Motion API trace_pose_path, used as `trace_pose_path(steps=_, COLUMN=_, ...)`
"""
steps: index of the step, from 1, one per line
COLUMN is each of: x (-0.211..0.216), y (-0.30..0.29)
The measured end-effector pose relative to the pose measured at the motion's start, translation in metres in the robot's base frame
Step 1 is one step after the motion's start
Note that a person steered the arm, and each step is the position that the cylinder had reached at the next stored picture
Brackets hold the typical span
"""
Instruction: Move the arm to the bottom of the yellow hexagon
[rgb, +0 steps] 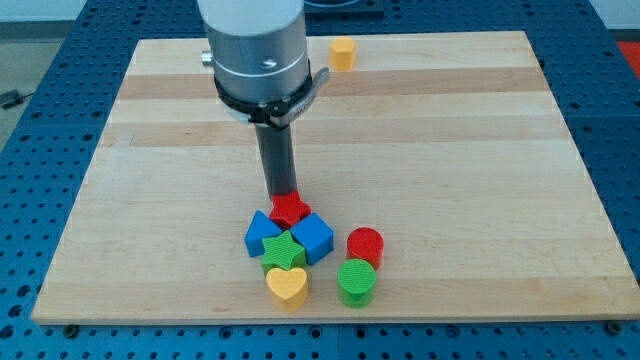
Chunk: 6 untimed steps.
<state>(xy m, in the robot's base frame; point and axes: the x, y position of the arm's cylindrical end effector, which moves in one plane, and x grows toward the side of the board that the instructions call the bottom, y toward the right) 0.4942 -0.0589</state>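
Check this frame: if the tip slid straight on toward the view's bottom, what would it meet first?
My tip sits at the top edge of the red star, apparently already touching it, so it would push that first; the green star lies behind it.

Clustered blocks: red star (290, 208), blue cube (313, 238), green star (283, 251), yellow heart (287, 286).

Hexagon (343, 53) at view's top, well apart from the bottom cluster (310, 250).
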Motion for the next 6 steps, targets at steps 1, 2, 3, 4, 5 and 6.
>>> trace_pose_path(steps=1, x=0.003, y=0.014)
trace_pose_path(steps=2, x=0.003, y=0.037)
trace_pose_path(steps=3, x=0.003, y=0.04)
trace_pose_path(steps=4, x=-0.04, y=0.035)
trace_pose_path(steps=5, x=-0.123, y=0.035)
trace_pose_path(steps=6, x=-0.168, y=0.036)
